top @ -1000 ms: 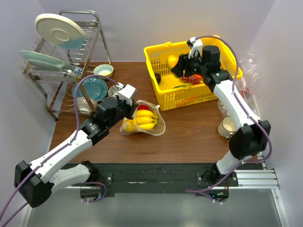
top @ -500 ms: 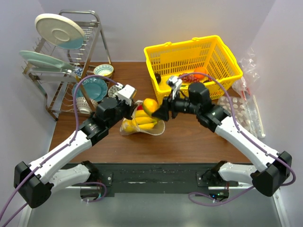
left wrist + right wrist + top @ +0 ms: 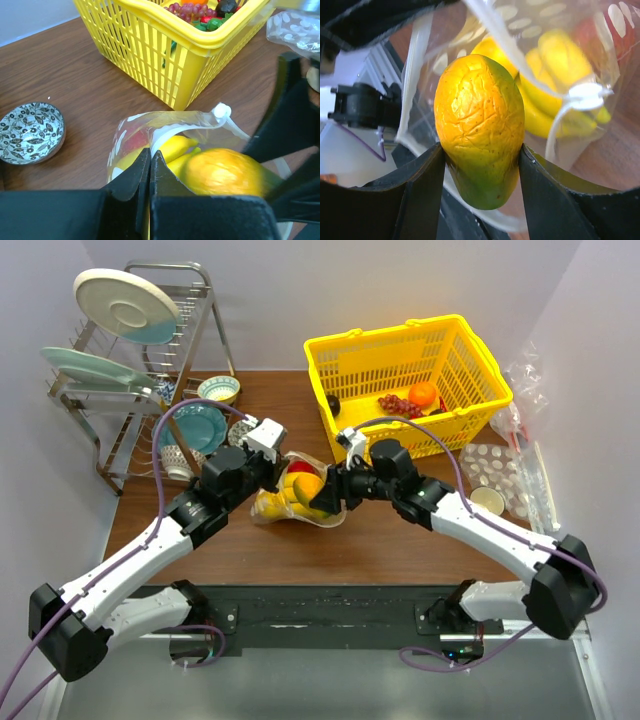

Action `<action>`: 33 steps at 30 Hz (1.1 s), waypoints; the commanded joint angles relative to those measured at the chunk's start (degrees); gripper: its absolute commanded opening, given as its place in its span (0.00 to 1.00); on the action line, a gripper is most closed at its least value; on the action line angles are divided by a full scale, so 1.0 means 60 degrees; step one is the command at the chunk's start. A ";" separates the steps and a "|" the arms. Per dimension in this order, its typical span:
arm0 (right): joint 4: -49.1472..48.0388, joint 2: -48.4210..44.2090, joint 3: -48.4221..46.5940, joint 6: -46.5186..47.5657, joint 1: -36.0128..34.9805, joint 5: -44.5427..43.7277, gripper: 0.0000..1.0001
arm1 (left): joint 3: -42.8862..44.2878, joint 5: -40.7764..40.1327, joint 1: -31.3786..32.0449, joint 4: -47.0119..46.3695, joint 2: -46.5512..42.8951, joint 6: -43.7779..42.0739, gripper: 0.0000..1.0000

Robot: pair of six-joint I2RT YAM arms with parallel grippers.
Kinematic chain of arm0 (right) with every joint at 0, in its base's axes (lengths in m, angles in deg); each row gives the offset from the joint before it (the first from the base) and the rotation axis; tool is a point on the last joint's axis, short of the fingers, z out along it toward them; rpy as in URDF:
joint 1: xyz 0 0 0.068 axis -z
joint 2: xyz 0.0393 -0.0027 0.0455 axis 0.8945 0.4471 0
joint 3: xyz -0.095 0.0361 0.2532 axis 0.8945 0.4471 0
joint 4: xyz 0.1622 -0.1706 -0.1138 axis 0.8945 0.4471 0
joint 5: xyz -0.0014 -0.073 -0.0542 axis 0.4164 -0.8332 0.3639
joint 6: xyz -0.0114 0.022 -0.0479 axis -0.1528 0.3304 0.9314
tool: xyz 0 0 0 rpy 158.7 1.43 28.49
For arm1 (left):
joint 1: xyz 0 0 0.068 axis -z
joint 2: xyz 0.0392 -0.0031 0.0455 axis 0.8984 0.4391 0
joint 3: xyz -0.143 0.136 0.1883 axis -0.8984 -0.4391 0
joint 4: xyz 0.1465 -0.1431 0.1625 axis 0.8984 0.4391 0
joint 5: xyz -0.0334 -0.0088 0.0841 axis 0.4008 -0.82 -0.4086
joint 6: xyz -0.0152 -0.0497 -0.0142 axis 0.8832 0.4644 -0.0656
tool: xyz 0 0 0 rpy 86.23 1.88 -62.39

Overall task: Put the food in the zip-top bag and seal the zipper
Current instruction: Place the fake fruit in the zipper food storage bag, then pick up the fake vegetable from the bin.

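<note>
My right gripper point(image 3: 320, 496) is shut on the orange-green mango point(image 3: 307, 486) and holds it in the open mouth of the clear zip-top bag point(image 3: 336, 509). The mango fills the right wrist view point(image 3: 480, 125) between the fingers. The yellow banana bunch point(image 3: 175, 147) lies inside the bag, beside something red. My left gripper point(image 3: 277, 468) is shut on the bag's mouth edge, at the whitish zipper strip point(image 3: 162, 134), and holds it up. A dark green thing point(image 3: 172, 48) shows through the slats of the yellow basket point(image 3: 392, 333).
The basket holds red grapes point(image 3: 398, 404) and a round orange point(image 3: 423, 392). A dish rack point(image 3: 140, 360) with plates stands at the back left, with a patterned bowl point(image 3: 30, 131) near it. A cup point(image 3: 487, 502) and a thin plastic heap point(image 3: 525, 390) are at the right.
My right arm lifted the mango out of the basket and carried it left to the bag's mouth. My left gripper kept its hold on the bag's edge.
</note>
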 commanded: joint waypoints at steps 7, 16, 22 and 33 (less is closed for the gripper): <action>-0.1918 0.1659 -0.1497 -0.1586 -0.0252 -0.1206 0.60 | 0.0395 0.0170 -0.0067 -0.0147 -0.0087 -0.0201 0.00; 0.0184 0.0767 -0.2537 -0.0445 -0.0311 -0.1863 0.91 | 0.0381 -0.0079 -0.0052 -0.0103 -0.0131 -0.0245 0.00; 0.1273 -0.0405 -0.2978 0.0361 -0.0296 -0.3574 0.99 | 0.0439 -0.0123 -0.0052 -0.0088 -0.0101 -0.0260 0.00; 0.2810 -0.0892 -0.4352 0.1414 0.0142 -0.6799 0.98 | 0.0352 -0.0211 -0.0052 -0.0059 -0.0218 -0.0260 0.00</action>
